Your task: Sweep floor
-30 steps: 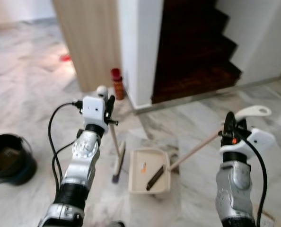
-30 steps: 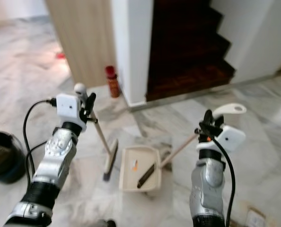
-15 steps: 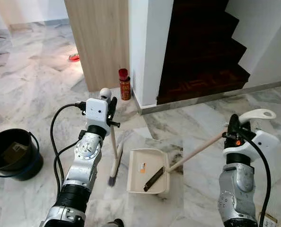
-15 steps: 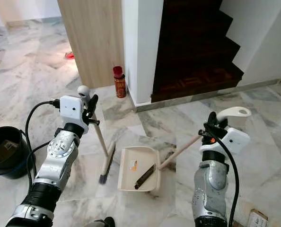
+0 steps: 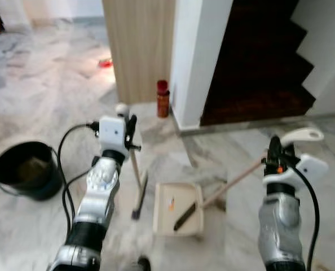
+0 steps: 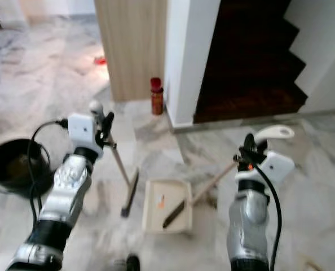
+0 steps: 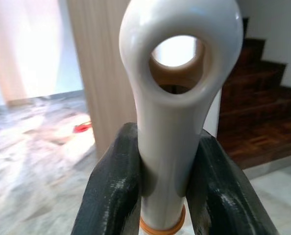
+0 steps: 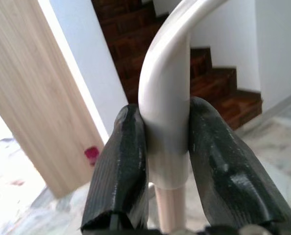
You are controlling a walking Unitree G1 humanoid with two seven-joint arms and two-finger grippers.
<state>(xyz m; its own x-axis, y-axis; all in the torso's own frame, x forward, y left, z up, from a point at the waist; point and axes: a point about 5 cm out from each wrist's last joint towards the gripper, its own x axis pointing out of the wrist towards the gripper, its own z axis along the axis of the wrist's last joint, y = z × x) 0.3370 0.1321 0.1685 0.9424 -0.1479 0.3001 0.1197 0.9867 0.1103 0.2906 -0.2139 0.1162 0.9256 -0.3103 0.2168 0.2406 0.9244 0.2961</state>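
My left gripper (image 5: 130, 133) is shut on the white top of a broom handle (image 7: 171, 117), just below its ring end. The broom shaft slants down to the dark brush head (image 5: 138, 202) on the marble floor. A cream dustpan (image 5: 179, 209) lies flat beside the brush, holding a small orange scrap (image 5: 171, 204) and a dark strip (image 5: 184, 216). Its long wooden handle (image 5: 235, 180) rises to my right gripper (image 5: 275, 148), which is shut on the handle's white hooked grip (image 8: 165, 112).
A black bucket (image 5: 26, 169) stands on the floor to my left. Ahead are a wooden panel (image 5: 139, 45), a red can (image 5: 163, 97) at its foot, a white pillar (image 5: 198, 51) and dark stairs (image 5: 263, 62). A red item (image 5: 105, 63) lies farther off.
The whole picture has shifted and blurred, so the camera has moved. Both grippers keep the same hold, and broom and dustpan rest as before.
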